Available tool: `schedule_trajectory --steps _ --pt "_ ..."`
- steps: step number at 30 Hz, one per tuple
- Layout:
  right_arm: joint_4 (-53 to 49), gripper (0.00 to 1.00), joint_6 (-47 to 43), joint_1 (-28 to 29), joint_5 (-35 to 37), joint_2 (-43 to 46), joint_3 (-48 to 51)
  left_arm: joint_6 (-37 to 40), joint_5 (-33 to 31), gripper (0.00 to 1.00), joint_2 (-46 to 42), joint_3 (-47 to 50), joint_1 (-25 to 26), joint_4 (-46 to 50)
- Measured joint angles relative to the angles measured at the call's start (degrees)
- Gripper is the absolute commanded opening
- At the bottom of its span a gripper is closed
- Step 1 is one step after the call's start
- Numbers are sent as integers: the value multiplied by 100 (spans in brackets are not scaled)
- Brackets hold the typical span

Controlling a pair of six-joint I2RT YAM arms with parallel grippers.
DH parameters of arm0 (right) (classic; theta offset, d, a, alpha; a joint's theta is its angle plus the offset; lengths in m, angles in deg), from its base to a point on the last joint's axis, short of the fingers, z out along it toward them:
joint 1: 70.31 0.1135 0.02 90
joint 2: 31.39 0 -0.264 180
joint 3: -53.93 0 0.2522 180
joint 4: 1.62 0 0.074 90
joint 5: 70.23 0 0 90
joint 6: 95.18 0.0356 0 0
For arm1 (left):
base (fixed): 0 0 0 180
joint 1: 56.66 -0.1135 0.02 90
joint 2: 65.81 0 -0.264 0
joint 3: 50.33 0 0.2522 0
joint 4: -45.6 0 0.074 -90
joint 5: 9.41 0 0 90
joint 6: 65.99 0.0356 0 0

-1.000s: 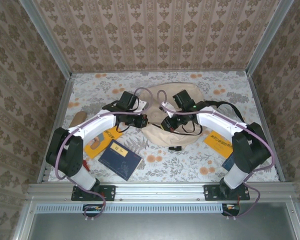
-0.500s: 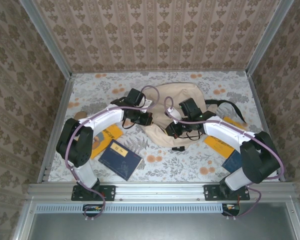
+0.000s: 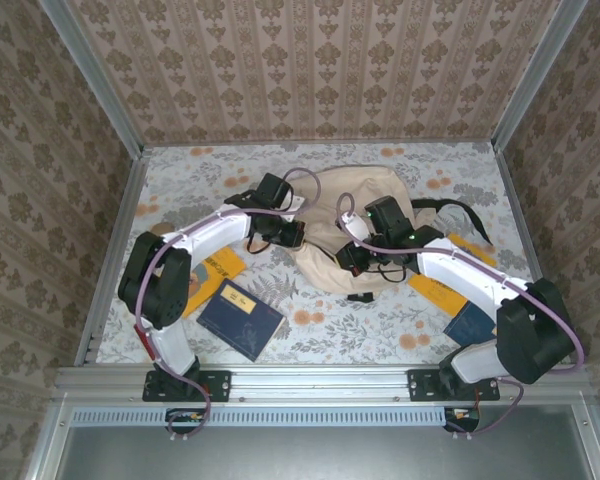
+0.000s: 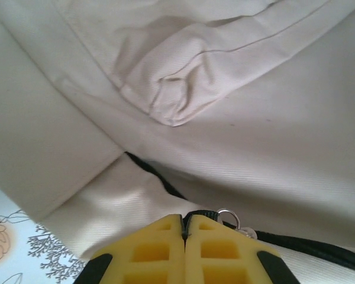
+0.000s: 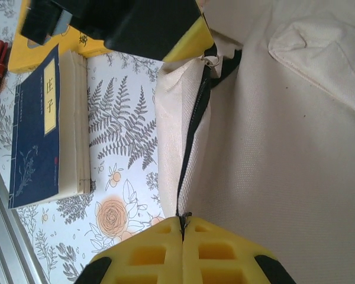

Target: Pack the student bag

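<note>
Both pairs of jaws are pressed shut, each seeming to nip the student bag (image 3: 365, 195) along its black zip (image 5: 192, 142): the left jaws beside a small metal ring (image 4: 228, 216), the right jaws at the zip's other end. Over the past second both arms have shifted only a little, the right one away from the left, and the bag's edge between them has been drawn out straighter. We judge the zip is about to be pulled open; nothing looks packed yet. Left of the right jaws lies a blue book (image 5: 32, 130) labelled "庄子"; lettering on the yellow book (image 5: 21, 59) beyond it is unreadable.
</note>
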State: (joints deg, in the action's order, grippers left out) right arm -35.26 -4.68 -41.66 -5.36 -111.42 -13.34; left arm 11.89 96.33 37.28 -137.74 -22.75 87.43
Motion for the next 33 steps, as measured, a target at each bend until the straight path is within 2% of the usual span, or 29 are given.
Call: schedule_trajectory --steps 5,9,10,14,17,21,22,23,24,26,29,33 --pt "-160 0 39 0 2 59 -4 -2 -448 0 197 -129 -243 20" --pt "-210 0 87 26 2 52 -76 -11 -575 0 345 -282 -356 66" --pt "-214 0 114 42 4 31 -125 -26 -588 5 350 -308 -356 92" --pt "-168 0 289 133 9 -243 -413 -214 -728 40 341 -422 -417 153" --pt "-96 0 452 203 50 -601 -723 -444 -817 53 184 -391 -597 164" --pt "28 0 595 302 72 -1276 -1320 -636 -861 56 -433 -125 -953 192" --pt "46 9 605 328 72 -1384 -1414 -699 -876 57 -682 -20 -1080 195" --pt "44 28 651 361 72 -1530 -1556 -748 -881 58 -918 81 -1193 197" --pt "39 43 739 389 79 -1624 -1644 -774 -885 59 -1095 157 -1272 203" --pt "46 65 894 417 205 -1716 -1740 -863 -890 62 -1497 367 -1434 201" --pt "42 79 1246 413 704 -1681 -1742 -951 -866 65 -1947 699 -1593 240" --pt "-39 84 1998 173 1703 -1606 -1742 -1115 -831 78 -2352 1121 -1694 302"
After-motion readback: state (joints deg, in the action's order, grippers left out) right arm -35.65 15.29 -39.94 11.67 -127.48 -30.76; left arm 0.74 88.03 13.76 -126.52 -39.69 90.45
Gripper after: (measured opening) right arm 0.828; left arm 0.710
